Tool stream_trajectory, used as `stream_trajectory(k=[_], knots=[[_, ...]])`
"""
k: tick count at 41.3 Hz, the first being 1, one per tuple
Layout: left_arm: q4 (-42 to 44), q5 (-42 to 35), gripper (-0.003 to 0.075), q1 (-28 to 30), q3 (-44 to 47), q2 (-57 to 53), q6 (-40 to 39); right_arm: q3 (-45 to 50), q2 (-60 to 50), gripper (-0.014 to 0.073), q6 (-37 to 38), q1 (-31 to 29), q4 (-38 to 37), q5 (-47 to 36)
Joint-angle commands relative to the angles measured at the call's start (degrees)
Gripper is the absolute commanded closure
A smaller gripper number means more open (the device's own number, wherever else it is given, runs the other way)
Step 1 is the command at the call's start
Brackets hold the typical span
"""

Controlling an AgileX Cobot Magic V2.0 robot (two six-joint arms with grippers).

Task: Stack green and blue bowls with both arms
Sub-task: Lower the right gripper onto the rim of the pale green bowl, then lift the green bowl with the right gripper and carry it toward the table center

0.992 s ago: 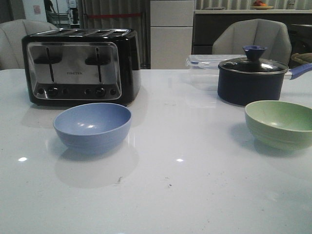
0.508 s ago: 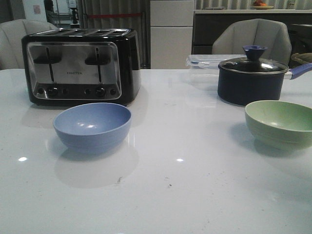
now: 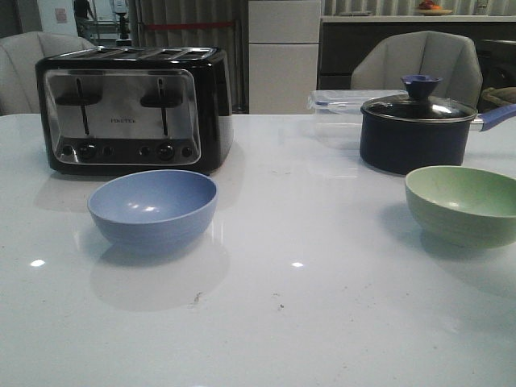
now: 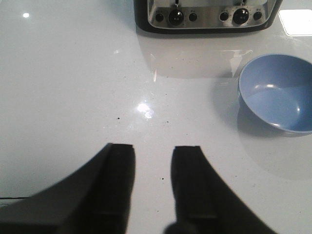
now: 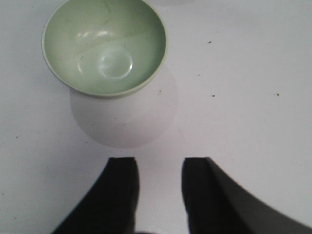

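A blue bowl [image 3: 153,209] stands upright on the white table, left of centre in the front view, just in front of the toaster. It also shows in the left wrist view [image 4: 278,92]. A pale green bowl [image 3: 464,203] stands upright at the right edge of the front view and shows in the right wrist view [image 5: 105,46]. Both bowls are empty. My left gripper [image 4: 152,148] is open over bare table, apart from the blue bowl. My right gripper [image 5: 160,162] is open over bare table, a short way from the green bowl. Neither arm shows in the front view.
A black and silver toaster [image 3: 133,107] stands at the back left, close behind the blue bowl. A dark lidded pot [image 3: 415,129] with a blue handle and a clear plastic box [image 3: 339,105] stand at the back right, behind the green bowl. Chairs stand beyond the table.
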Motion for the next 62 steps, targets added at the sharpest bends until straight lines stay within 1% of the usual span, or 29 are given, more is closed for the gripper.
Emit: stream_trajectory(k=[1, 3, 7, 12, 21, 27, 30, 39, 41, 49, 52, 62], knots=[[-0.2, -4.5, 0.0279, 0.0, -1.8, 0.4, -0.5, -1.6, 1.9, 0.0074, 0.1, -0.4, -1.1, -6.4], [-0.2, -4.5, 0.0269, 0.0, -1.8, 0.4, -0.5, -1.7, 3.6, 0.0071, 0.1, -0.4, -1.1, -8.3], [-0.2, -4.8, 0.029, 0.0, -1.8, 0.4, -0.5, -2.9, 7.0, 0.0074, 0.7, -0.6, -1.1, -10.5], [-0.2, -4.7, 0.0323, 0.0, -1.8, 0.4, -0.5, -7.2, 12.9, 0.0074, 1.4, -2.1, -0.2, -10.8], [-0.2, -4.1, 0.037, 0.0, -1.8, 0.4, -0.5, -16.4, 25.4, 0.0074, 1.4, -4.8, 2.7, -8.0], [-0.2, -3.9, 0.0371, 0.0, -1.8, 0.4, -0.5, -23.2, 34.3, 0.0074, 1.2, -6.4, 4.9, -4.2], [-0.2, -3.7, 0.0371, 0.0, -1.8, 0.4, -0.5, -26.2, 38.7, 0.0074, -0.4, -6.5, 5.9, -2.3], [-0.2, -3.7, 0.0371, 0.0, -1.8, 0.4, -0.5, -33.8, 48.2, 0.0081, -7.2, -6.5, 13.1, 0.4], [-0.2, -3.7, 0.0371, 0.0, -1.8, 0.4, -0.5, -34.8, 49.5, 0.0104, -7.7, -6.5, 13.4, 1.2], [-0.2, -3.7, 0.0371, 0.0, -1.8, 0.4, -0.5, -37.4, 51.8, 0.0321, -7.7, -6.5, 12.5, 3.6], [-0.2, -3.7, 0.0371, 0.0, -1.8, 0.4, -0.5, -37.9, 51.7, 0.0384, -7.7, -6.5, 12.3, 4.1], [-0.2, -3.7, 0.0371, 0.0, -1.8, 0.4, -0.5, -38.0, 48.4, 0.0529, -7.8, -6.1, 11.8, 4.8]])
